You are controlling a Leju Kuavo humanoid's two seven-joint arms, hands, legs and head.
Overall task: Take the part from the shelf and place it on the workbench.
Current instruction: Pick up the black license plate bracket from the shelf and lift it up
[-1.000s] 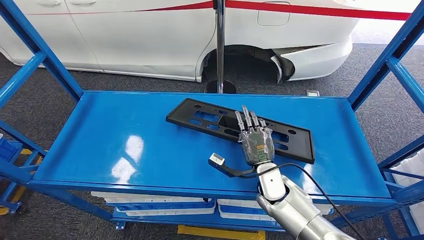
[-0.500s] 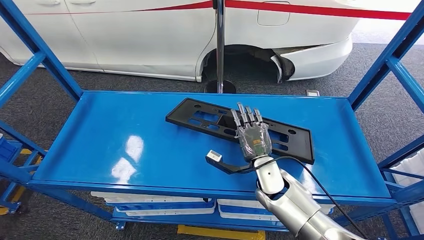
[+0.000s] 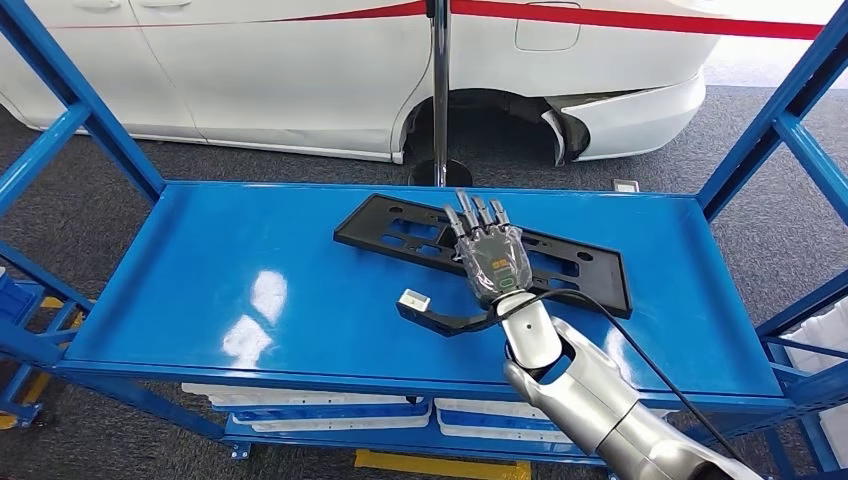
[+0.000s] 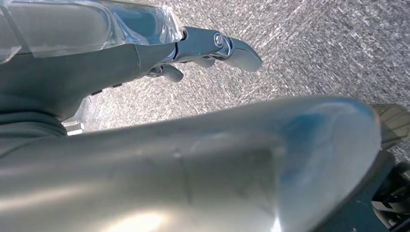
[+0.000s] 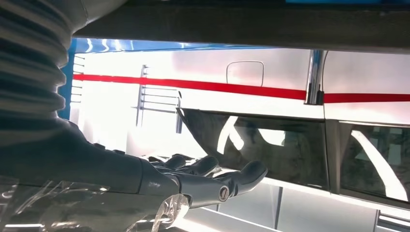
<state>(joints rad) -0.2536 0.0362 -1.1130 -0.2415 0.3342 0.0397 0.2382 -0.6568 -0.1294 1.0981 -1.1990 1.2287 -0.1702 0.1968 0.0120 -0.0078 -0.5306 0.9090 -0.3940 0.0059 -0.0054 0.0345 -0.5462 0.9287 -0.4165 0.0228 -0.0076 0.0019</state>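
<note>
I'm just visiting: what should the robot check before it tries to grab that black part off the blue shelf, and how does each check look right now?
1. Black part lies flat on the blue shelf: ok.
2. Right hand is above the part's middle, fingers extended: ok.
3. Fingers are closed around the part: not ok, no grip yet.
4. Whether the hand touches the part: cannot tell.
5. Shelf surface around the part is free of other things: ok.
6. Left hand holds nothing, above the floor: ok.

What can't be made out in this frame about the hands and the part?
- Head view: right hand covers the middle of the black part; contact underneath hidden.
- Left wrist view: left hand in plain view, fingers extended.
- Right wrist view: part too dark to read.
</note>
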